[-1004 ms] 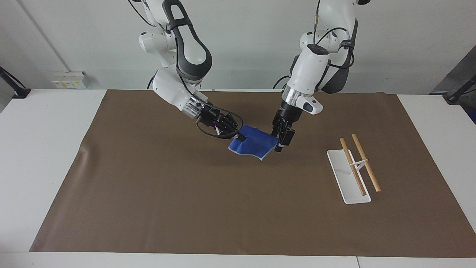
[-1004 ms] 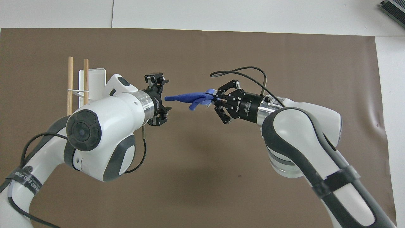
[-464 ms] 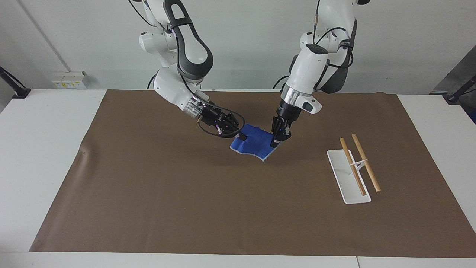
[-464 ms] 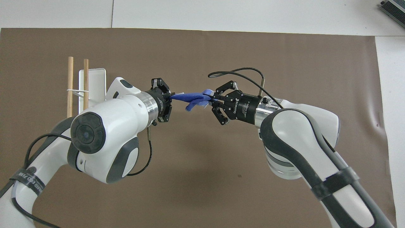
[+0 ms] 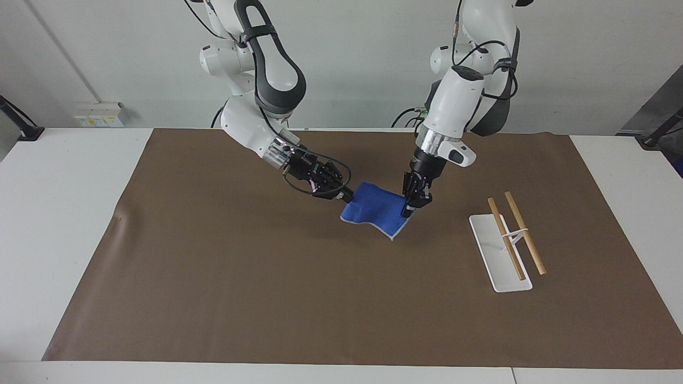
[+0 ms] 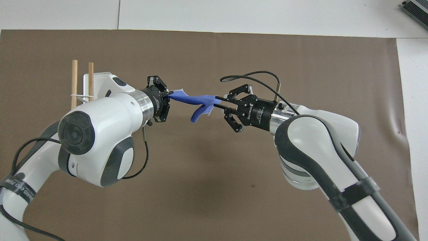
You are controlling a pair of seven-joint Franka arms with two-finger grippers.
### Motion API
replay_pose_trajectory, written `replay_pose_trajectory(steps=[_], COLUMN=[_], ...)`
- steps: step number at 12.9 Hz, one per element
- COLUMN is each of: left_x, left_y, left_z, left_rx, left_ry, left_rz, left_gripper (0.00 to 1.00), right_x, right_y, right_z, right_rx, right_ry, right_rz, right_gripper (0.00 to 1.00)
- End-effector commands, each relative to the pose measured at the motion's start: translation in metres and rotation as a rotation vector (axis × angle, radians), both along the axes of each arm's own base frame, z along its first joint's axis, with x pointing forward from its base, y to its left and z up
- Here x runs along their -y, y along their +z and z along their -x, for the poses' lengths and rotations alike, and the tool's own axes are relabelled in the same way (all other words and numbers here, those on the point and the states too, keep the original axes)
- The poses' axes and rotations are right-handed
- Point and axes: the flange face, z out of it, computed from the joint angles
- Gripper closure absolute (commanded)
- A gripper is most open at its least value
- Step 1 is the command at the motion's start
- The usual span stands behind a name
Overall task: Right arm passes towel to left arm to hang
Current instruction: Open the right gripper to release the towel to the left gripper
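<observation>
The bright-blue towel (image 5: 376, 210) (image 6: 195, 100) hangs in the air over the middle of the brown mat, stretched between the two grippers, its lower edge drooping. My left gripper (image 5: 411, 208) (image 6: 170, 94) is shut on the towel's corner toward the left arm's end of the table. At the towel's other corner is my right gripper (image 5: 347, 196) (image 6: 216, 101). Its fingertips stand a little apart, open, and the cloth's edge lies just at their tips.
A white base (image 5: 499, 261) (image 6: 97, 77) carrying two wooden rods (image 5: 516, 234) (image 6: 82, 85) stands on the mat toward the left arm's end. The brown mat (image 5: 213, 266) covers most of the white table. A black cable loops over the right wrist.
The left gripper closed on the towel's corner and drew it toward the left arm's end. The right gripper's fingertips, shut on the towel before, have parted.
</observation>
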Motion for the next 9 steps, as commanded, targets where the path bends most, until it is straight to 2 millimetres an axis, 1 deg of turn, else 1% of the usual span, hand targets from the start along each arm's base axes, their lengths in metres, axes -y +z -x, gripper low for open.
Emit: replay_pose_trajectory(steps=[1, 2, 5, 7, 9], left_x=[-0.048, -0.067, -0.120, -0.152, -0.187], left_y=[0.003, 0.003, 0.002, -0.002, -0.003], left_z=[-0.031, -0.038, -0.053, -0.056, -0.061], left_rx=[0.045, 0.054, 0.083, 0.084, 0.089], left_ry=[-0.005, 0.001, -0.014, -0.046, -0.039], left_rz=[-0.036, -0.055, -0.126, -0.182, -0.219], left_gripper=[1.00, 1.00, 1.00, 1.00, 1.00], right_x=[0.010, 0.012, 0.028, 0.040, 0.048], right_y=[0.006, 0.007, 0.008, 0.007, 0.005], right_z=[0.004, 0.001, -0.010, -0.017, -0.020], right_rx=[0.113, 0.165, 0.298, 0.395, 0.449], right_ry=[0.035, 0.078, 0.230, 0.387, 0.576], right_rz=[0.127, 0.206, 0.441, 0.637, 0.839], right_gripper=[0.00, 0.00, 0.00, 0.00, 0.00])
